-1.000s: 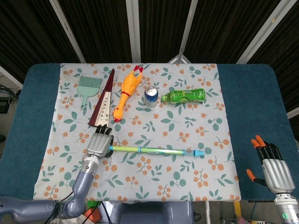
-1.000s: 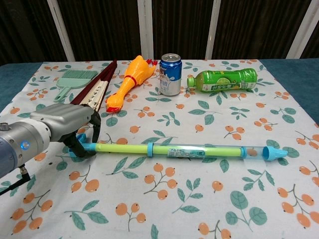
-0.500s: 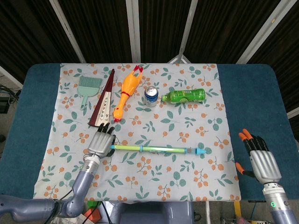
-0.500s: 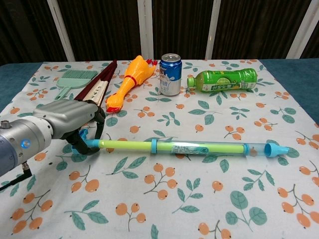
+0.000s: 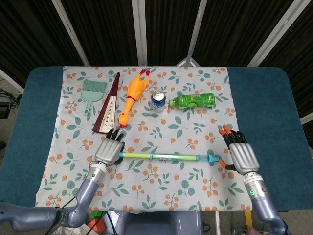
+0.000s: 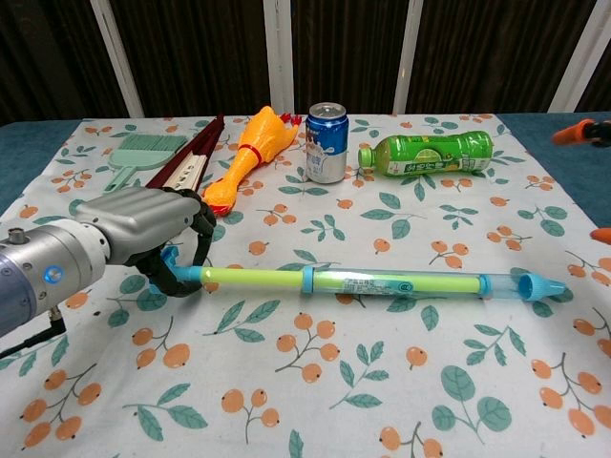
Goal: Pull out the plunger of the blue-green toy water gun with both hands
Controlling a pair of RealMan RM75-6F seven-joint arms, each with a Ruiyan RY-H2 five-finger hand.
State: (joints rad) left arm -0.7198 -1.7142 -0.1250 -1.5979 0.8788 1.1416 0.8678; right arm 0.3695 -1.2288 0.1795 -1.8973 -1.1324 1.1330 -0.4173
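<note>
The blue-green toy water gun [image 5: 166, 157] lies across the floral cloth, its clear tube [image 6: 391, 282] pointing right and ending in a blue nozzle [image 6: 535, 285]. My left hand [image 5: 108, 151] is at the gun's left end, and in the chest view this left hand [image 6: 143, 234] has its fingers curled around the blue plunger handle [image 6: 175, 274]. My right hand [image 5: 241, 154] hovers just right of the nozzle with its fingers spread and nothing in it. Only its orange fingertips [image 6: 576, 131] show in the chest view.
Along the back of the cloth lie a green brush [image 5: 91, 92], a folded dark red fan [image 5: 109, 105], a yellow rubber chicken [image 5: 132, 96], a blue can [image 5: 158, 101] and a green bottle [image 5: 192, 101] on its side. Blue table [image 5: 266, 103] borders the cloth on both sides.
My right hand has come in from the lower right to just beside the nozzle. The left hand has curled tighter on the handle, and the gun has slid a little to the right.
</note>
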